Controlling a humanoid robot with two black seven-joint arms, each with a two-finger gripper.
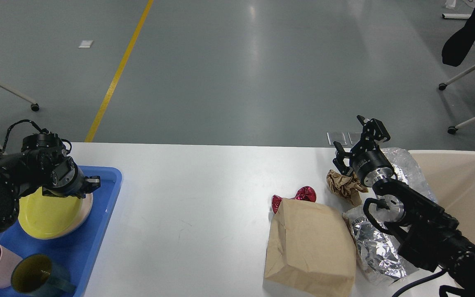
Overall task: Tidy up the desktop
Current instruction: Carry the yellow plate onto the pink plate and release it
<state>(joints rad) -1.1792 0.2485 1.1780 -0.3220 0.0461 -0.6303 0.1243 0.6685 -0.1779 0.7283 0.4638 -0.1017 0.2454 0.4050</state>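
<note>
White desktop (188,194) under us, our left gripper (91,183) over the yellow plate (50,216) on the blue tray (97,231), fingers too dark to tell, our right gripper (351,142) wide open above crumpled brown paper (342,185), paper bag (311,247) nearby.

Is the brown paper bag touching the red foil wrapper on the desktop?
Touching, as far as the head view shows: the top left corner of the brown paper bag overlaps the red foil wrapper, with no white desktop visible between them.
</note>
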